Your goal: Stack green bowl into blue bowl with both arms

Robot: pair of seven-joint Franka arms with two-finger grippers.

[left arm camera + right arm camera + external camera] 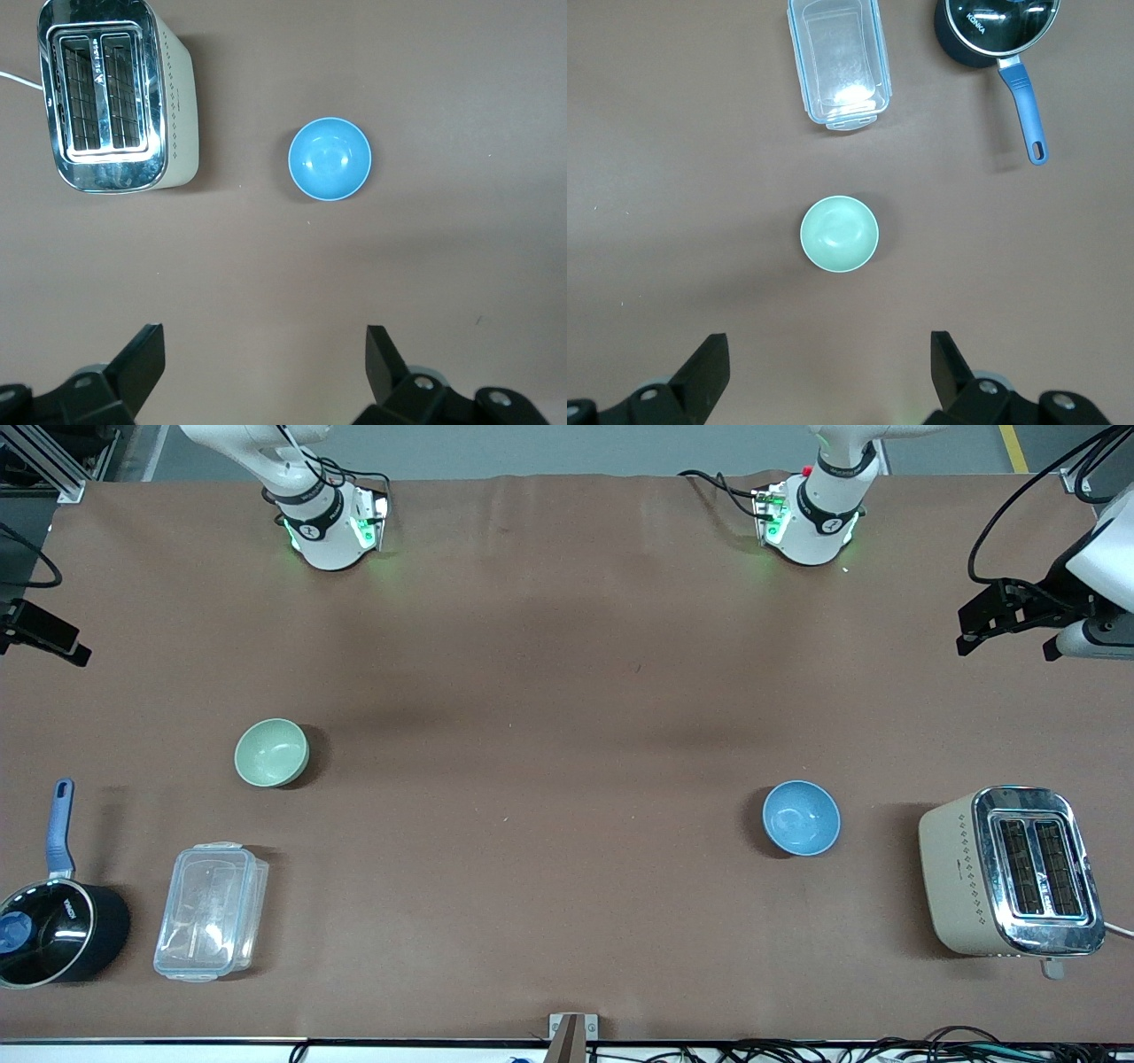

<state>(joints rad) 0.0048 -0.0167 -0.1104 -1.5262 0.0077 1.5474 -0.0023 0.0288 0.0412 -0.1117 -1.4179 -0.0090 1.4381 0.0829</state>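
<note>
The green bowl (271,752) stands upright and empty on the brown table toward the right arm's end. It also shows in the right wrist view (839,234). The blue bowl (802,817) stands upright and empty toward the left arm's end, and shows in the left wrist view (330,159). My left gripper (263,341) is open and empty, high over bare table short of the blue bowl. My right gripper (828,345) is open and empty, high over bare table short of the green bowl. Both hands show in the front view, as do the arm bases.
A cream and chrome toaster (1010,871) stands beside the blue bowl at the left arm's end. A clear lidded box (211,911) and a black saucepan with a blue handle (53,930) lie nearer the front camera than the green bowl. My right gripper (1010,611) juts in at the front view's edge.
</note>
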